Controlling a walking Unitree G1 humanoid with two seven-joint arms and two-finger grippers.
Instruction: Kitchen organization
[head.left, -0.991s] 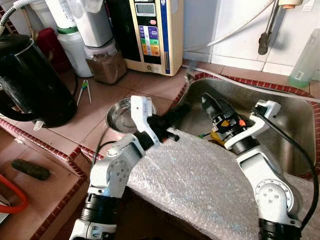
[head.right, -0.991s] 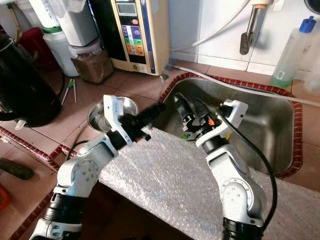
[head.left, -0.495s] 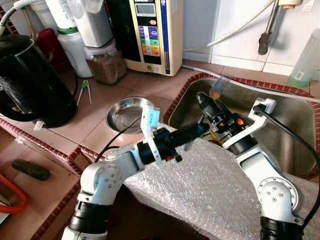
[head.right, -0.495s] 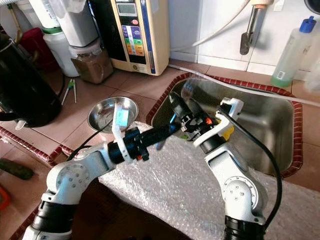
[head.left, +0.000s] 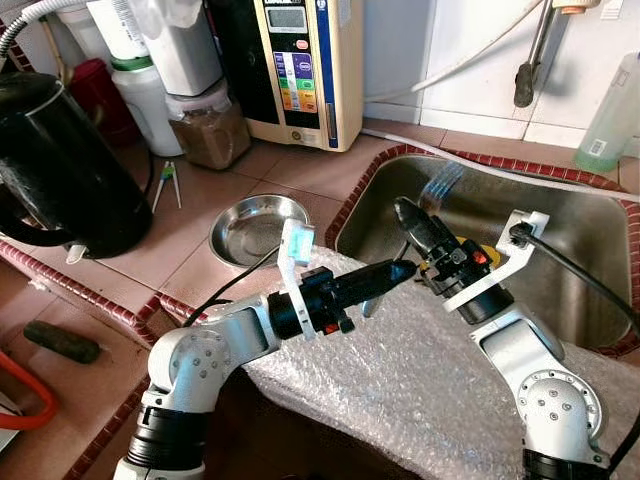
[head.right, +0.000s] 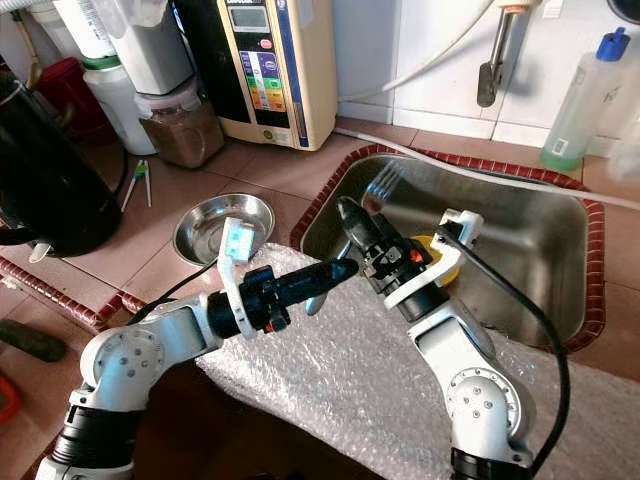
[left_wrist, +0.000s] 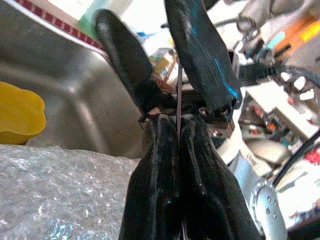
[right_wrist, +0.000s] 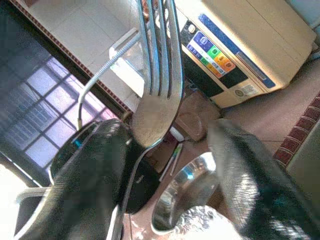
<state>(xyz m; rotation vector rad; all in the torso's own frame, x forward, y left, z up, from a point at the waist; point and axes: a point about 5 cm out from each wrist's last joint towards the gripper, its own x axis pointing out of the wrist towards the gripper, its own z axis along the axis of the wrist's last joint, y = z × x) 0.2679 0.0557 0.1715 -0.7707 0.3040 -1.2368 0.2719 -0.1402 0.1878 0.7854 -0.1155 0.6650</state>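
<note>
A steel fork (head.right: 380, 183) points up over the near left corner of the steel sink (head.left: 570, 290), its tines blurred. My left gripper (head.left: 398, 272) reaches rightward over the bubble wrap and is shut on the fork's handle; the left wrist view shows the fork (left_wrist: 178, 95) edge-on, pinched between its fingers. My right gripper (head.left: 405, 212) meets it from the sink side and is open. In the right wrist view the fork's neck (right_wrist: 157, 105) lies against one right finger (right_wrist: 95, 165), apart from the other.
A bubble wrap sheet (head.left: 420, 370) covers the counter edge under both arms. A yellow item (head.right: 445, 262) lies in the sink. An empty steel bowl (head.left: 250, 225) sits left of the sink. A black kettle (head.left: 60, 170), jars and a water machine (head.left: 300, 60) stand behind.
My left gripper carried the fork to the right, from beside the bowl to the right gripper over the sink corner. The right gripper shifted a little towards it.
</note>
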